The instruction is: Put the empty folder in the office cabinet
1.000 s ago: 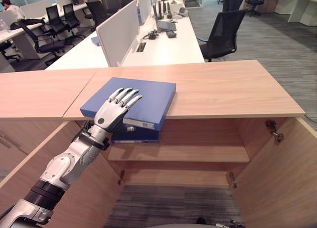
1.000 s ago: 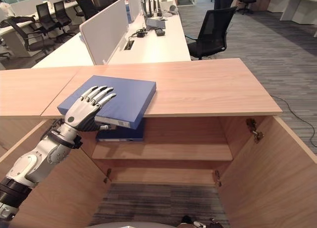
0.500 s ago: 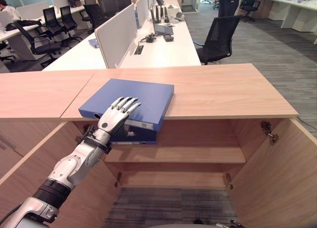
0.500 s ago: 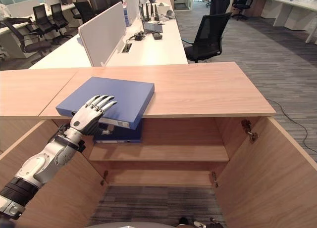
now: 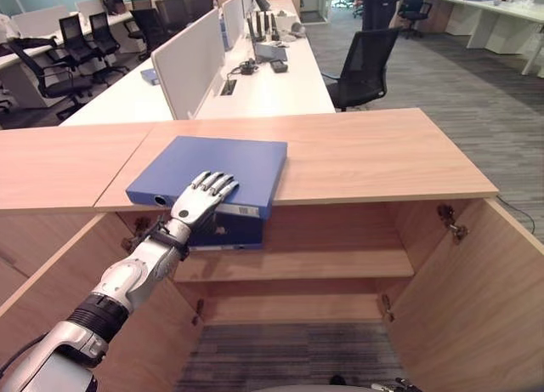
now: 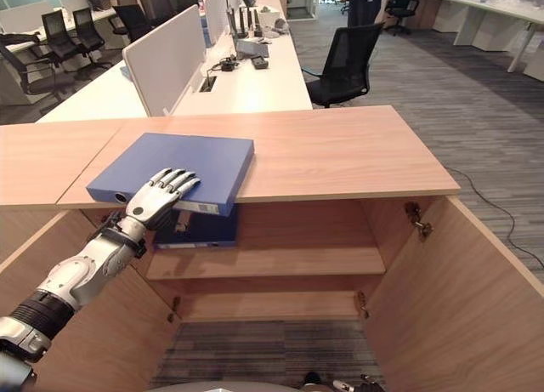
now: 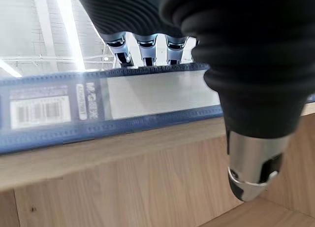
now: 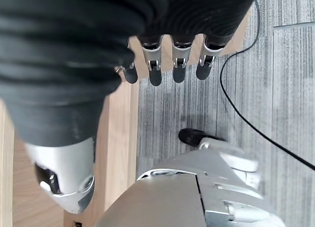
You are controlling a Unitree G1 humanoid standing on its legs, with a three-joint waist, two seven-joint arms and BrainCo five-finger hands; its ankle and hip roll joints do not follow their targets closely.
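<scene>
Office, light wood cabinet counter (image 5: 365, 154), doors open | flat blue folder (image 5: 217, 167) on counter top, near edge overhanging | 2nd blue folder (image 5: 228, 230) on shelf below it | L hand (image 5: 197, 201) fingers (image 5: 223, 184) straight, spread on folder's near edge, thumb below edge | R hand (image 8: 64, 89) hangs over floor, fingers relaxed, holding nothing

Folder (image 5: 212, 165) lies on the cabinet top (image 5: 374, 154), at its left near edge. Left hand (image 5: 197, 201) rests on the folder's near edge. Second folder (image 5: 229, 232) on the upper shelf (image 5: 331, 263), directly below. Desks and chairs (image 5: 361, 65) beyond.
</scene>
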